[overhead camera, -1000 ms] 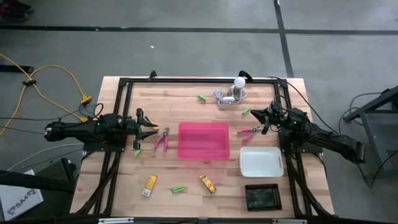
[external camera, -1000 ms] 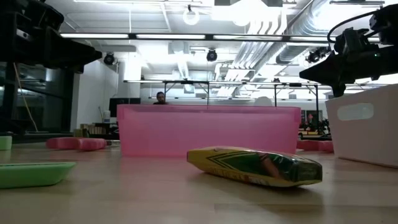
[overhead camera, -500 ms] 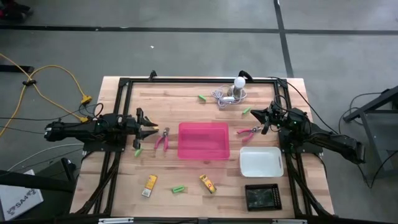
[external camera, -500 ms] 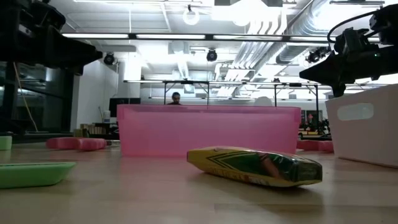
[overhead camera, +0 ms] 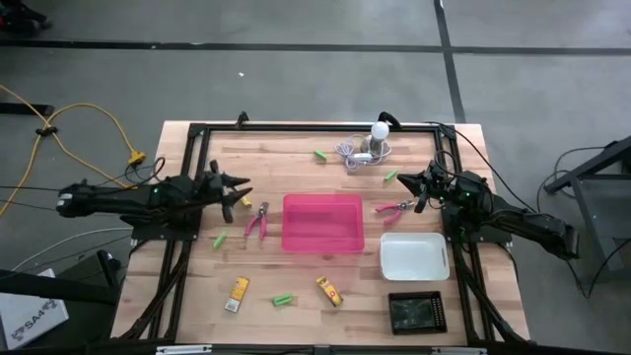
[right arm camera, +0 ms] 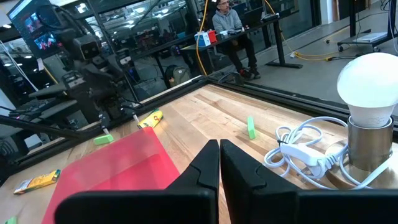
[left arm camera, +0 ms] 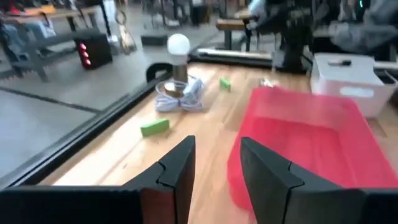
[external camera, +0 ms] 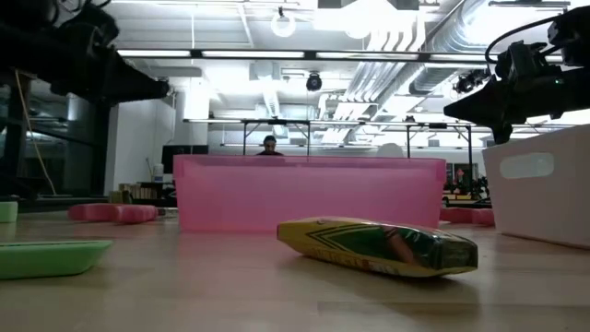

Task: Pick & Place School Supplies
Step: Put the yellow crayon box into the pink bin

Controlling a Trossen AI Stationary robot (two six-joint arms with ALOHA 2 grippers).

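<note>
Translucent pink rectangular tray (overhead camera: pixel 322 223), woodgrain table (overhead camera: pixel 296 168).

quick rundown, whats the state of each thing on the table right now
left pincer: open, empty, raised beside the pink tray
right pincer: shut, empty
pink tray: empty
white tray: empty
pink pliers: flat on the table
light bulb: upright, unlit

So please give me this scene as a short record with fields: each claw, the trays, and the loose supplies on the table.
left claw: open, empty, above the table left of the pink tray
right claw: shut, empty, near the lamp end
pink tray: table centre, appears empty
white tray: right of the pink tray
black tray: near edge, right corner
pliers: one pair left of the pink tray, another right of it
green sticks: four, scattered
yellow blocks: three, two near edge, one by the left claw
</note>
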